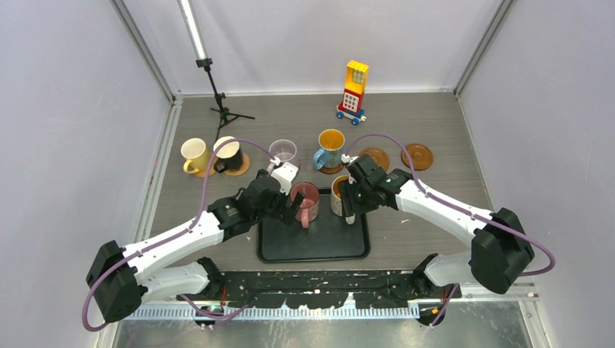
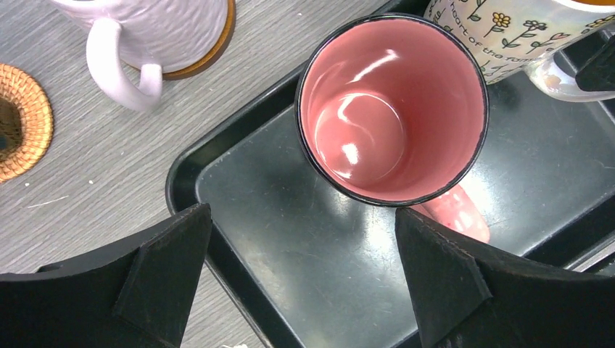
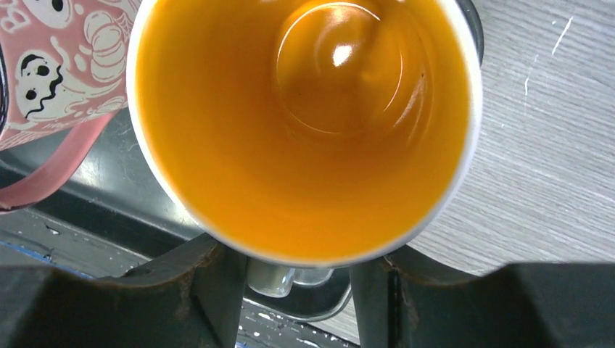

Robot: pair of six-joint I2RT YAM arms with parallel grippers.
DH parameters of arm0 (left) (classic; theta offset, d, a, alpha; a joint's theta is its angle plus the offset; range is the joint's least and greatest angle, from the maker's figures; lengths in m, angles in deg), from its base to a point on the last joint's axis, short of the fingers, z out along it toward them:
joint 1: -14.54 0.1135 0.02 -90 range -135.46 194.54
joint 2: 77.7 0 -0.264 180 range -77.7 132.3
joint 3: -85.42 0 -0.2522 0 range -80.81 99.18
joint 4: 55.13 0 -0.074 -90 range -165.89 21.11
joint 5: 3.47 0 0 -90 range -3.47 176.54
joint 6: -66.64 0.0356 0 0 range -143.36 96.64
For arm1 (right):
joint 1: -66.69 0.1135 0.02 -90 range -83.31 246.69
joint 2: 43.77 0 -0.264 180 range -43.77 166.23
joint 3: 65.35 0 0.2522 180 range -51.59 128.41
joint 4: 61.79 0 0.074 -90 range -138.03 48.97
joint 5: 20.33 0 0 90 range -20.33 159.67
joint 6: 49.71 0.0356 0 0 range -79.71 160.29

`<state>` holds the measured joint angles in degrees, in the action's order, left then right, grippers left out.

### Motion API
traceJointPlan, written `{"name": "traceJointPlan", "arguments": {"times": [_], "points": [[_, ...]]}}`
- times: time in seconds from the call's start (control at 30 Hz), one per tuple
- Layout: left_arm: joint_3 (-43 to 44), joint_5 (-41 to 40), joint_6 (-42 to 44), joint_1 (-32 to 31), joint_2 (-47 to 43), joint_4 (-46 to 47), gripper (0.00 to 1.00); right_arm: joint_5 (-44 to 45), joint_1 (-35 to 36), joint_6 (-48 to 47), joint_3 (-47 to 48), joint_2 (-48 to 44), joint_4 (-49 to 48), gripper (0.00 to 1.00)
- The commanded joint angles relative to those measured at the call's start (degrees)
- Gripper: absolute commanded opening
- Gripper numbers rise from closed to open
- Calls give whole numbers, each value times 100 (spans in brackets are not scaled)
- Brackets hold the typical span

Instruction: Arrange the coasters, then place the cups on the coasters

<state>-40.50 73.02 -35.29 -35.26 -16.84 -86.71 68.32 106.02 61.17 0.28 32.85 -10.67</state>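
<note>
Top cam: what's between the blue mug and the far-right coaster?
One empty coaster, beside the blue mug and short of the far-right coaster; top view shows it.

So I'm counting six mugs sitting out here: one cream, one black, one lilac, one pink, one blue, one whitish with orange inside. I'm spotting six coasters, two bare. One black tray, one toy block tower and one tripod are hanging around too.
</note>
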Motion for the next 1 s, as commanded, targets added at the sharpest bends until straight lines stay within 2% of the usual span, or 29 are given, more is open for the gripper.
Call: {"name": "traceJointPlan", "arguments": {"times": [0.0,0.23,0.5,0.97], "points": [[204,-194,195,54,-18,279,100,475,19,7,-221,60,-585,53],[157,-186,207,101,-47,301,100,726,25,48,-479,-197,-762,38],[218,-195,339,120,-57,214,100,836,35,-171,-411,-695,-470,2],[482,-548,917,164,-74,84,100,1558,-24,-580,553,-1385,26,0]]}}
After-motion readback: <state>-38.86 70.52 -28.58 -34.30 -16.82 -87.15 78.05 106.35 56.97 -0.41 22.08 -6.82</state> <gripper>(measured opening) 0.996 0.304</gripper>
